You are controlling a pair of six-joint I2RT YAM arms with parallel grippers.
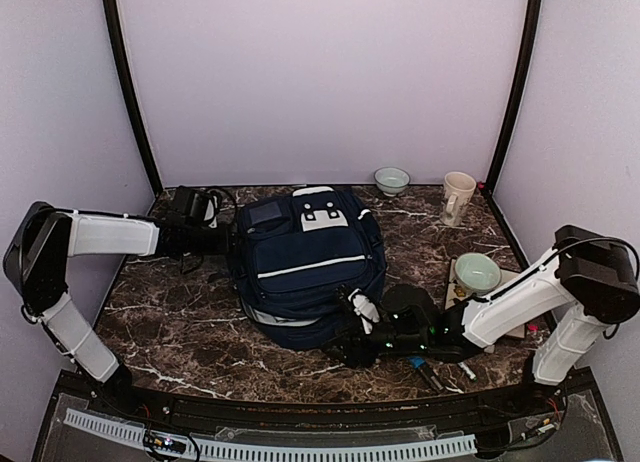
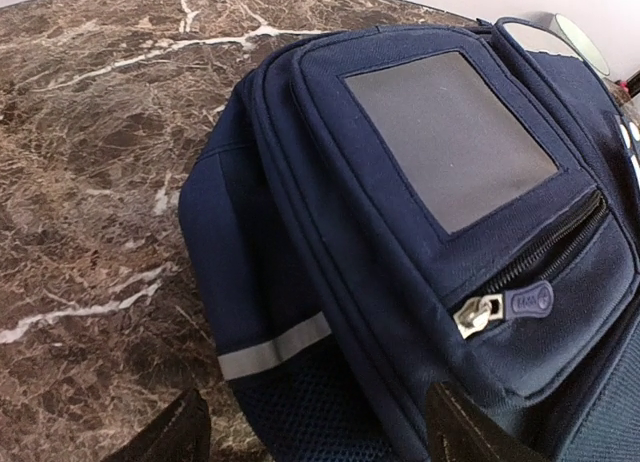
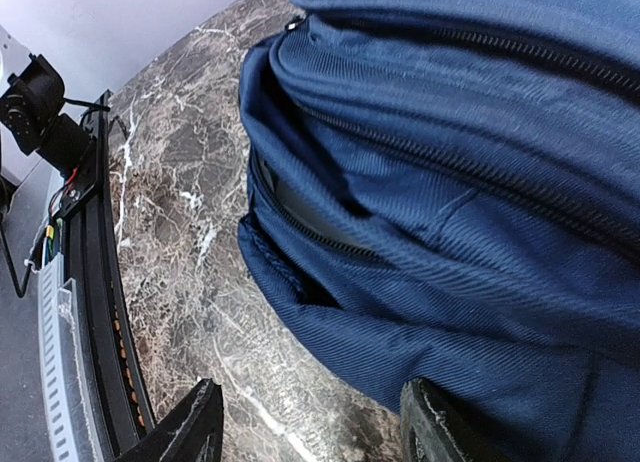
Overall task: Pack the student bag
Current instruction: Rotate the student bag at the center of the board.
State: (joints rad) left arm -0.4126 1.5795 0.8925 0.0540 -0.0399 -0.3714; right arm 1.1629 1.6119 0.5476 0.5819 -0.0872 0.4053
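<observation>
The student bag [image 1: 310, 267], a large navy backpack with a white stripe and a grey-white patch, lies flat in the middle of the table. My left gripper [image 1: 226, 240] is open at its far left side. In the left wrist view the gripper [image 2: 315, 437] straddles the bag's side [image 2: 400, 282], near a grey strip [image 2: 272, 347] and a zip pull [image 2: 480, 315]. My right gripper [image 1: 356, 334] is open at the bag's near right corner. In the right wrist view the gripper [image 3: 310, 432] straddles the bag's edge [image 3: 450, 312], below a partly open zip [image 3: 310, 227]. Both grippers are empty.
A green bowl [image 1: 478, 272] sits on a board at the right. A cream mug [image 1: 458, 197] and a small bowl [image 1: 391, 180] stand at the back right. Pens [image 1: 440, 374] lie near the front edge under the right arm. The front rail [image 3: 95, 312] runs beside the bag.
</observation>
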